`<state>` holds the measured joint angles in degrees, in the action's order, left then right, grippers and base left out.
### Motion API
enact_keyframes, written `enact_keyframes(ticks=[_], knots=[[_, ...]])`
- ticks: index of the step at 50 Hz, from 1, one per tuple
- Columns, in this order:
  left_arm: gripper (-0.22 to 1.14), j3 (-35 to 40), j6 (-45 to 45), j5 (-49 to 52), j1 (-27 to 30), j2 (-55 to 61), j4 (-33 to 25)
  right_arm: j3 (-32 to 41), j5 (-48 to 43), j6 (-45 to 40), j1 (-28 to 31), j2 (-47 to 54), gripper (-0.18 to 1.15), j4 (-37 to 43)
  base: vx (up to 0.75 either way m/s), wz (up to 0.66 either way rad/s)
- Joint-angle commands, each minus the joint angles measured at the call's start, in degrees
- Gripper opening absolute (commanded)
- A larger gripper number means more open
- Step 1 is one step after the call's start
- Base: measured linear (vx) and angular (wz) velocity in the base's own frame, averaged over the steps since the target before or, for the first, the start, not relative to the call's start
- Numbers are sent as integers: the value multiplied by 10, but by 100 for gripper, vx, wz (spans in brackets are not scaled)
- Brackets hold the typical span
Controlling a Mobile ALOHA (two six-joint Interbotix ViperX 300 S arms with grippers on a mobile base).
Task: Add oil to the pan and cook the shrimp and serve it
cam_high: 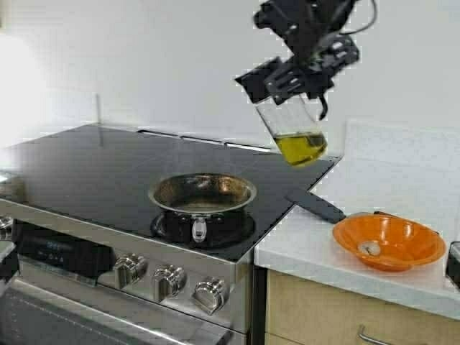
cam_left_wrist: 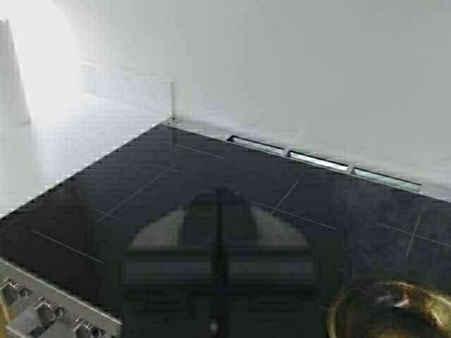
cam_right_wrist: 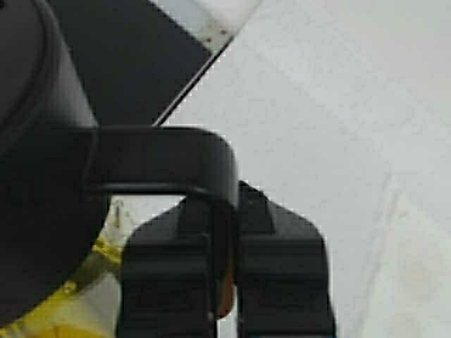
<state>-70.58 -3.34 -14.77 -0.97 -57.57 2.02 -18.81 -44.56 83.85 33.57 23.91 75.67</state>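
Observation:
My right gripper (cam_high: 310, 70) is shut on the black handle (cam_right_wrist: 211, 165) of the clear jug (cam_high: 291, 118) and holds it high above the stove's back right corner, tilted. The yellow oil (cam_high: 302, 149) lies in the jug's lower end and also shows in the right wrist view (cam_right_wrist: 67, 299). The steel pan (cam_high: 203, 194) sits on the front right burner, below and to the left of the jug; its rim shows in the left wrist view (cam_left_wrist: 394, 310). A pale shrimp (cam_high: 370, 249) lies in the orange bowl (cam_high: 392, 233). My left gripper (cam_left_wrist: 218, 211) is shut and empty above the black cooktop.
The black glass cooktop (cam_high: 86, 172) has knobs (cam_high: 169, 282) along its front. A dark flat utensil (cam_high: 316, 207) lies across the stove's right edge onto the white counter (cam_high: 402, 180). A wall stands behind.

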Motion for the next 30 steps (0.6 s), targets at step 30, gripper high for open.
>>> enact_keyframes(ticks=[30], knots=[[3,4,-11,4,1,-5,-1,186,-133,301,47,125,7,33,0,0]])
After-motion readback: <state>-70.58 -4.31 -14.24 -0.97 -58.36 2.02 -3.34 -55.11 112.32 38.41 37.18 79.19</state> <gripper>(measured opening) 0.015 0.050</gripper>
